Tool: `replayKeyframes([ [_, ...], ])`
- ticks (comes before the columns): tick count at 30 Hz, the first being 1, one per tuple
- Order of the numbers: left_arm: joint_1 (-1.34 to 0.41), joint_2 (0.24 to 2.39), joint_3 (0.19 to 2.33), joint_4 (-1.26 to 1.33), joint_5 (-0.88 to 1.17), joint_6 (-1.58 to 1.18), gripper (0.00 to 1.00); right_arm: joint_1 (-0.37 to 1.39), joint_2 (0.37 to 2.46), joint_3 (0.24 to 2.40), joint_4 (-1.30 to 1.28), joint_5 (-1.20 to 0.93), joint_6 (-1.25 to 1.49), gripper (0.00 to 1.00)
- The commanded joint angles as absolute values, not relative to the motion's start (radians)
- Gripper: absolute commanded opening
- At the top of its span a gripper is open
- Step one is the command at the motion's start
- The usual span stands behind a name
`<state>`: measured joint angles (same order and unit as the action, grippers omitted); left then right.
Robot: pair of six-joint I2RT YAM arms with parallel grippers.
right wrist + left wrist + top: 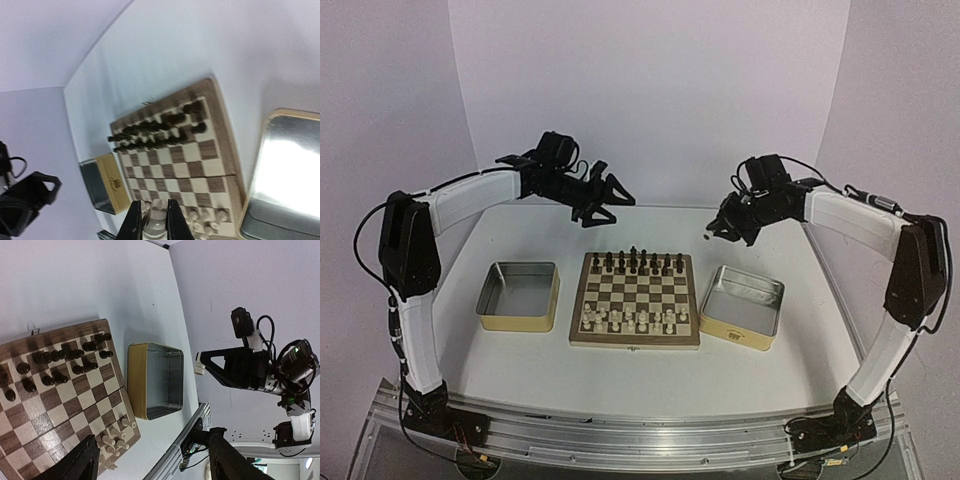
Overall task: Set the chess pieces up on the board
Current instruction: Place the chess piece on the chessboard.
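Right claw [154,226] is clenched on one cream chess piece [156,215], held in the air beyond the board's [610,341] far right corner. Off the board's far left corner, the left claw [608,203] hangs released and empty.

Other cream chess pieces [630,318] crowd the board's near rows, and dark pieces [638,262] fill its far rows. The step in hand is likely passing the held piece to the open left claw. Travel high over the dark pieces, then bring the piece between the left claw's fingers. Let go only when the left claw grips it.

A tin [735,330] lies just right of the board, so its raised wall needs clearing. The board's middle rows are open, as is the counter [640,385] in front of the board.
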<state>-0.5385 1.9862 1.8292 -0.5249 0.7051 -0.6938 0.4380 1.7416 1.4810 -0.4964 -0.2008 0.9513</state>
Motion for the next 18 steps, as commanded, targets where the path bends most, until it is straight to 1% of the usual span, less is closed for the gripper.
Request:
replayKeyframes([
  [1,-0.538,1.872,1.655,-0.071,0.818,-0.952,0.73,0.476,1.708,1.398,-0.053,-0.187,1.179,0.0],
  [4,-0.549,1.908,1.582,0.131,0.935,-1.152,0.71,0.504,1.733,1.385,0.097,-0.18,1.218,0.0],
  [6,-0.56,1.917,1.552,0.211,0.955,-1.207,0.71,0.511,1.772,1.393,0.169,-0.23,1.254,0.0],
  [9,-0.568,1.946,1.559,0.238,1.004,-1.203,0.71,0.516,1.812,1.398,0.258,-0.322,1.299,0.0],
  [12,-0.573,1.958,1.562,0.264,1.04,-1.196,0.7,0.519,1.823,1.399,0.29,-0.399,1.303,0.0],
  [18,-0.59,1.978,1.562,0.313,1.016,-1.248,0.7,0.529,1.781,1.336,0.306,-0.381,1.283,0.0],
])
